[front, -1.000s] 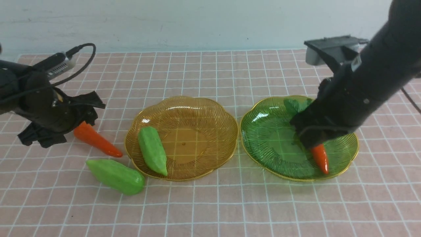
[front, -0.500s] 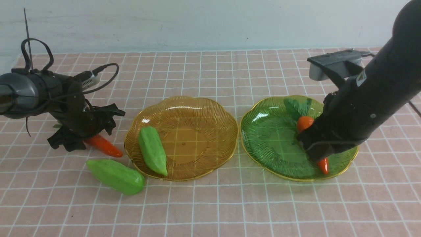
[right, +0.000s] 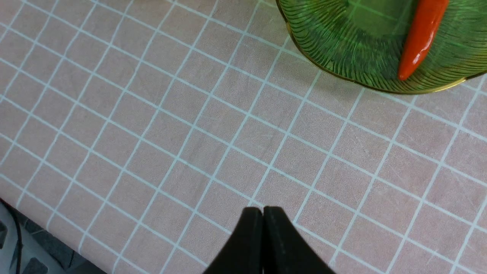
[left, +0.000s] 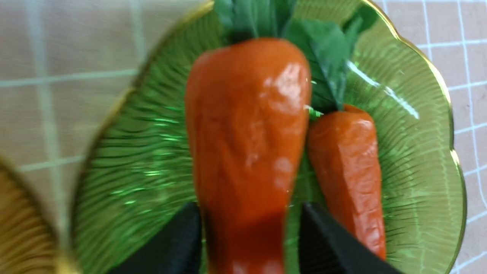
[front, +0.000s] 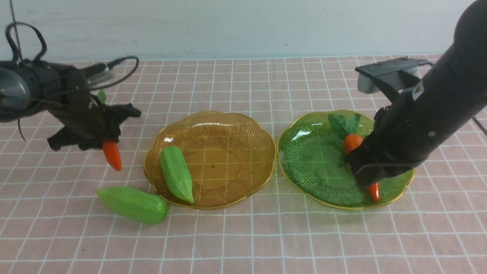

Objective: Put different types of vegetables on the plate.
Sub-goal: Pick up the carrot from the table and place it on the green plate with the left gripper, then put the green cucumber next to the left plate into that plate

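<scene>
Carrot [front: 113,155] aloft, left edge of worktop [front: 45,228].
Left end effector [front: 106,137] clamps it, we judge for the green plate with its carrot; right end effector [right: 263,213] shut, empty.

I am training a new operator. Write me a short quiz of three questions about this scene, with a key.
1. True or false: the right gripper is shut.
2. What does the left gripper hold? A) carrot B) plate C) nothing
3. Fill in: the loose gourd lies on the ___.
Key: 1 true; 2 A; 3 cloth.
</scene>
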You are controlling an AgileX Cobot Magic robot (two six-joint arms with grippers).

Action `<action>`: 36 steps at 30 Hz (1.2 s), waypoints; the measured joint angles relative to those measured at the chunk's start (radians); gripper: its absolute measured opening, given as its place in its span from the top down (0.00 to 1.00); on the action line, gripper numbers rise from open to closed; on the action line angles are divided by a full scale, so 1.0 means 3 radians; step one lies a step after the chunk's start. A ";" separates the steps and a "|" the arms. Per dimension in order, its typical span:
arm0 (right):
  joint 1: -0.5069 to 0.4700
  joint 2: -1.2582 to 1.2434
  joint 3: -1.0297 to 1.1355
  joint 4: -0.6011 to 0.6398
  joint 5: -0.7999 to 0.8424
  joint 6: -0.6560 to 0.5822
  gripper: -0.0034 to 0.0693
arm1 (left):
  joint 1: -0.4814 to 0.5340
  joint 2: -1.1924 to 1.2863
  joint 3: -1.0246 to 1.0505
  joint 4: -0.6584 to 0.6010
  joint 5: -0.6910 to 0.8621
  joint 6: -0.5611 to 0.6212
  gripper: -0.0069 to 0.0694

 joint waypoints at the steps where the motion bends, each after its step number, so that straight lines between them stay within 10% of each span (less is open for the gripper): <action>1: 0.0000 -0.0067 0.0022 0.0000 0.0008 0.0017 0.97 | -0.0023 0.0038 -0.0048 -0.0014 0.0000 0.0000 0.46; 7: 0.0000 -0.0241 0.0055 -0.0098 0.0014 0.0032 0.97 | 0.0150 -0.0024 -0.0387 0.0051 0.0411 0.0037 0.30; 14: 0.0000 -0.0246 0.0058 -0.0372 0.0018 0.0040 0.97 | 0.0987 -0.0831 -0.0694 0.1274 0.1370 0.0107 0.81; 22: 0.0000 -0.0246 0.0058 -0.0423 0.0018 0.0042 0.97 | 0.1693 -0.2094 0.1323 0.0972 0.1379 0.0143 0.91; 27: 0.0000 -0.0246 0.0058 -0.0296 -0.0060 0.0068 0.97 | 0.1725 -0.2427 0.2533 0.1226 0.1357 -0.0411 0.78; 36: 0.0000 -0.0246 0.0058 -0.0210 -0.0126 0.0076 0.97 | 0.1590 -0.2248 0.3172 0.1094 0.0035 -0.1369 0.19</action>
